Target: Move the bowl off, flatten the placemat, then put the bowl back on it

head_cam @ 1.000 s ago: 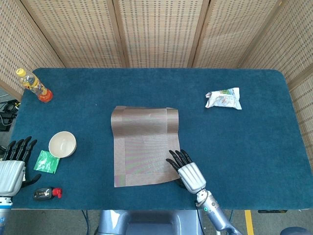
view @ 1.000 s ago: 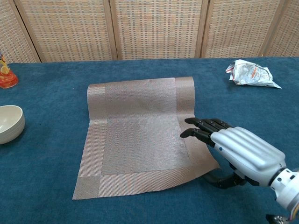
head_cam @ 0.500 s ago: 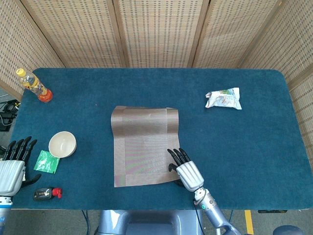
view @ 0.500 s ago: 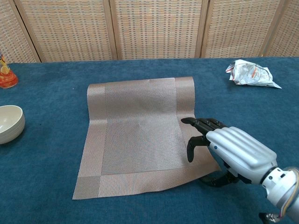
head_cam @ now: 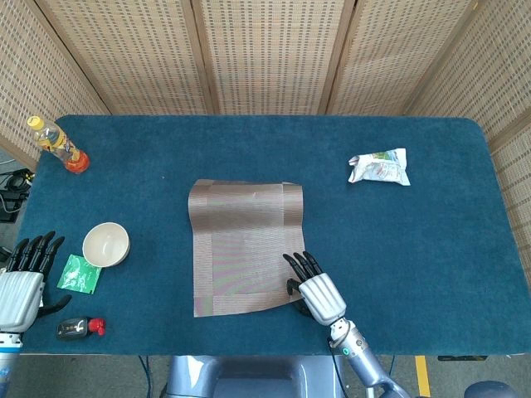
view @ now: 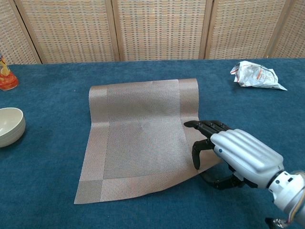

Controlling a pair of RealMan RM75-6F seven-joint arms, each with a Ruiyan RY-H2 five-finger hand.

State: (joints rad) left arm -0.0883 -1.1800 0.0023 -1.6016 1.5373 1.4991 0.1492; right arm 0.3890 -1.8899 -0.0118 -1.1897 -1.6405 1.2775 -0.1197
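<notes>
Right hand: the right hand [view: 240,155] sits at the placemat's near right corner, fingers [view: 206,127] stretched forward over the edge strip, one digit bent down onto the weave and the thumb tucked below; whether that corner is truly pinched between them, I cannot tell.
Left hand: the left hand [head_cam: 21,278] rests apart from the work, fingers spread, holding nothing.
Placemat: the placemat [view: 138,138] lies ahead and to the left of the right hand; its far edge curls up off the table [view: 57,181] and the near right corner under the hand is lifted and drawn inward.
Bowl: the bowl [head_cam: 106,244] stands off the mat, well to the left of the right hand and just to the right of the left hand, upright and clear of the weave.
Step in hand: flattening, by my reading, with the bowl's return not yet begun.
How to do it well: lay the palm flat instead of hooking the corner, press down and sweep outward toward the corner, so the lifted part settles without dragging the whole mat.
Far curl: needs its own stroke, away from the hand toward the back edge.
Risk: a grip that drags inward likely rucks the corner more.
</notes>
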